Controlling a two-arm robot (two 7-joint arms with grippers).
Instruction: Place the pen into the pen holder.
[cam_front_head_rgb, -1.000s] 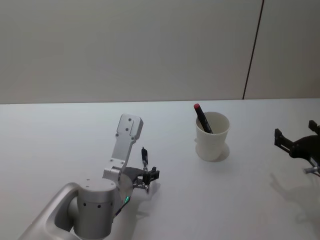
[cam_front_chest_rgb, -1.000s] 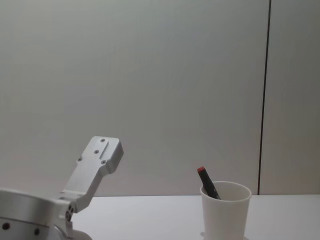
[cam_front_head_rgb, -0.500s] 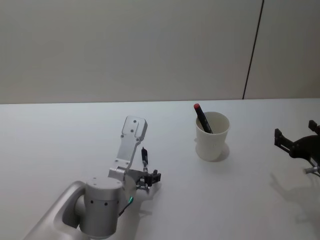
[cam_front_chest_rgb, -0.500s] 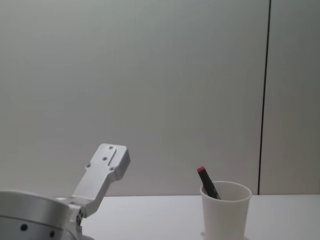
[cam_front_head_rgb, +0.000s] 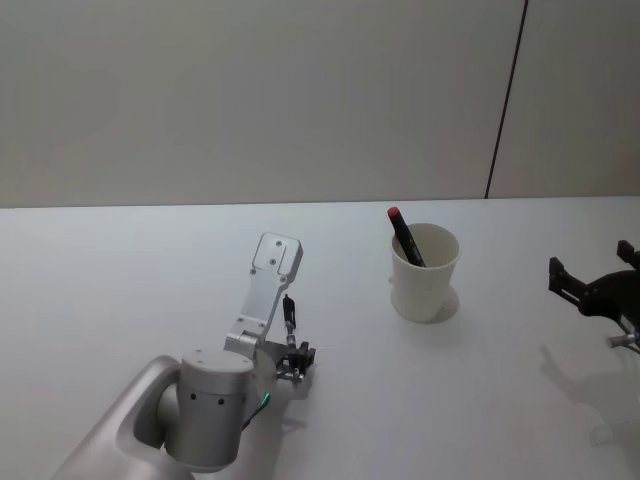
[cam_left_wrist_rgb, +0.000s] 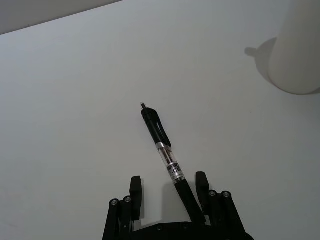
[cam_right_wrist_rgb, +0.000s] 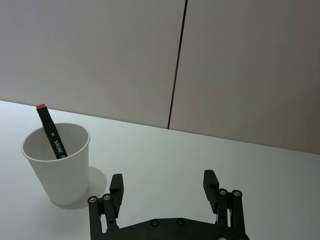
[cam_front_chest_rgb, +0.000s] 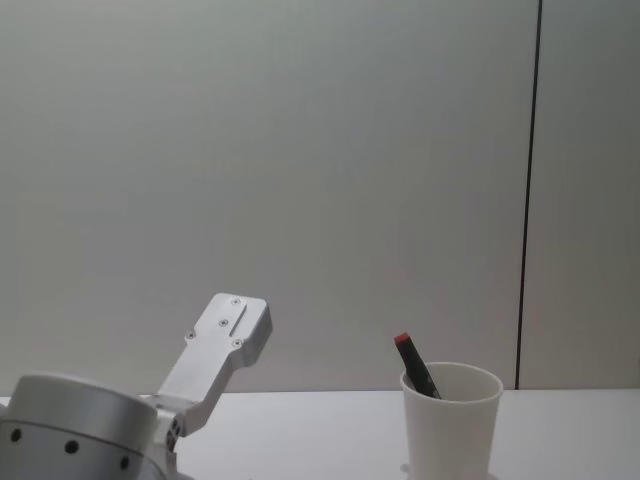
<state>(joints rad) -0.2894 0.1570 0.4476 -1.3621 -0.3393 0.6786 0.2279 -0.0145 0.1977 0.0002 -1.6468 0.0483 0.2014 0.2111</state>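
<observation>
Left arm swung rightward | left gripper spread astride pen, not clamped | right gripper parked, spread, empty

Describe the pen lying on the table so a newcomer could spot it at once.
On the white table, left of the paper cup, the left gripper sits low. Between its fingers lies a black pen with a clear middle, unlike the red-tipped marker standing in the cup.

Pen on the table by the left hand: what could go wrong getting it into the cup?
The pen lies slanted between the left hand's open fingers, nearer one of them, so closing might twist or flick it. The paper cup looks light and already holds a marker; a bump could tip it. The right hand idles far right.
</observation>
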